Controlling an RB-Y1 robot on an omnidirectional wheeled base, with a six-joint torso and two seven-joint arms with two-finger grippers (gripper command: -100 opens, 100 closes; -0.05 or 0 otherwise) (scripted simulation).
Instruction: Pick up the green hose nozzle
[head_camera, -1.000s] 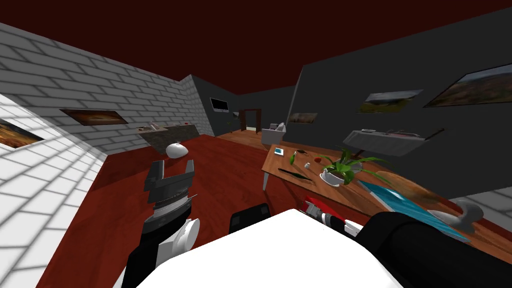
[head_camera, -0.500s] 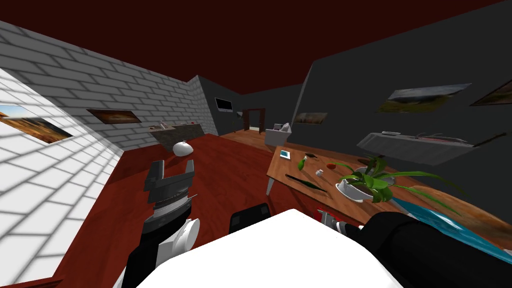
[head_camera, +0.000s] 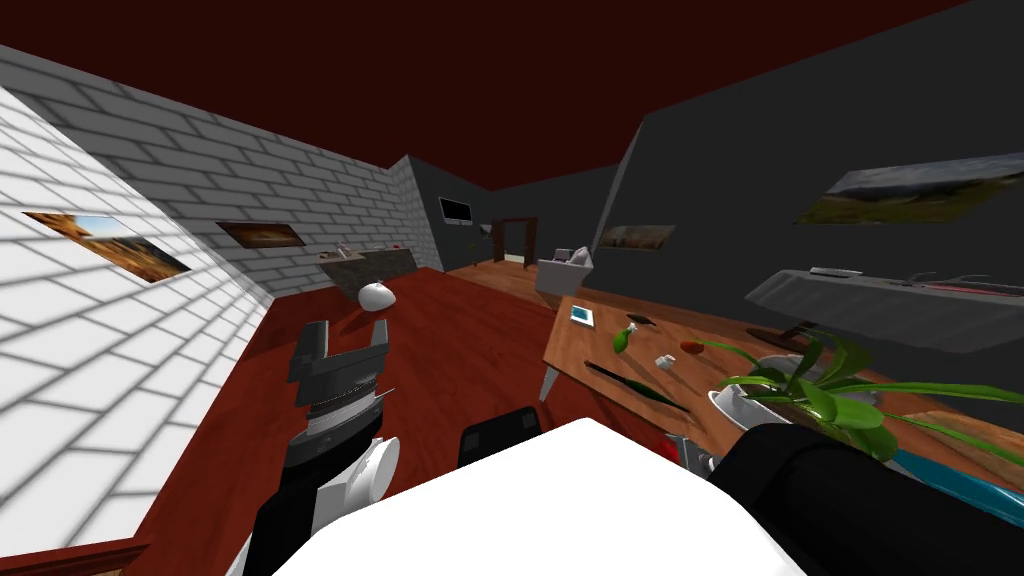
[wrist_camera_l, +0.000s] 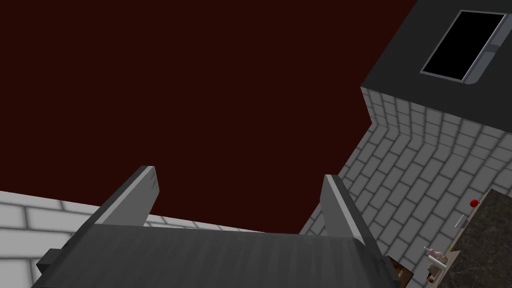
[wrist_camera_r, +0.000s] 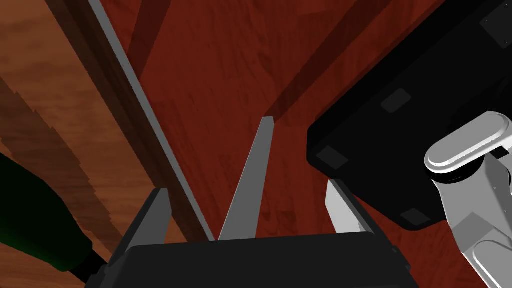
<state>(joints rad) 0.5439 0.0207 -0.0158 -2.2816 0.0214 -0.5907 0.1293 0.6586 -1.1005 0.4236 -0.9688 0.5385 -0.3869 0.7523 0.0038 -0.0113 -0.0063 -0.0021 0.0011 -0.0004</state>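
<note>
Green hose nozzle (head_camera: 622, 340) on wooden table (head_camera: 582, 348), potted plant (head_camera: 810, 395) nearer.

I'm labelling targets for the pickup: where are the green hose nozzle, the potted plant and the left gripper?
green hose nozzle (head_camera: 622, 341), head view, on its green body.
potted plant (head_camera: 828, 404), head view, on a green leaf.
left gripper (head_camera: 349, 328), head view, midway between its fingertips.

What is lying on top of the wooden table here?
On the wooden table: the green hose nozzle, a teal card, a red item, a small white piece, a long dark green tool and a potted plant. My dark right arm hides the near end.
</note>
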